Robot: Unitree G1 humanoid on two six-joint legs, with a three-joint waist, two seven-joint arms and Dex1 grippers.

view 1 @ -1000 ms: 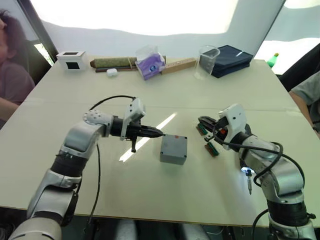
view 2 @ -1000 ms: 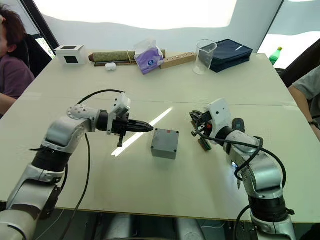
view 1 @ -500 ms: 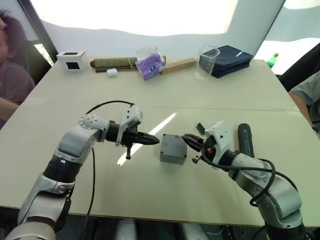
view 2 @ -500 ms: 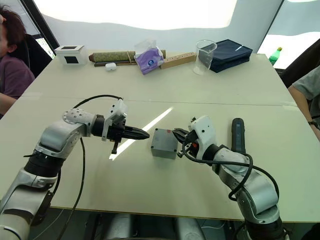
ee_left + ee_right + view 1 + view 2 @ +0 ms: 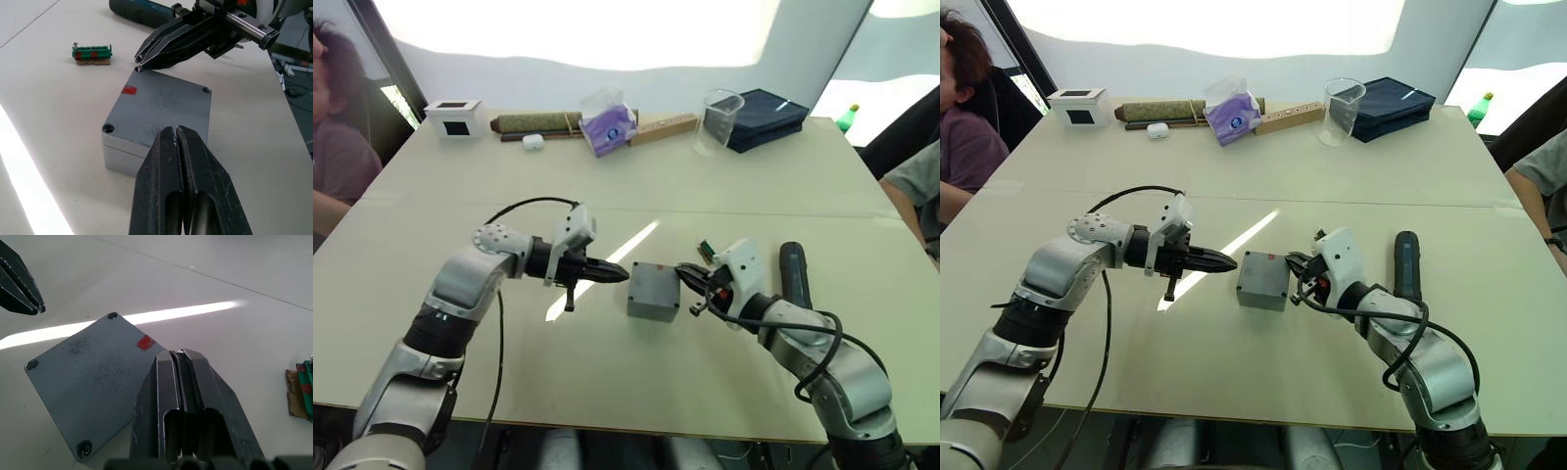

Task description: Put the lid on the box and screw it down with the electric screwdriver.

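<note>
place: lab or office meeting room | evidence: large pale surface (image 5: 636, 186), seated people at its edges (image 5: 964, 117), white gadget cube (image 5: 451, 117), plastic beaker (image 5: 719, 119), tissue pack (image 5: 607, 125)

I count one grey box (image 5: 653, 292) with one lid (image 5: 161, 105) on it, four corner screw holes, one electric screwdriver (image 5: 794, 275) at three o'clock, two grippers, one green terminal strip (image 5: 91, 53), one clear cup (image 5: 719, 118), two people

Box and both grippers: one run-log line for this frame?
lid on box | left gripper shut, left of box | right gripper shut at far-right corner hole | electric screwdriver lying on table
</note>
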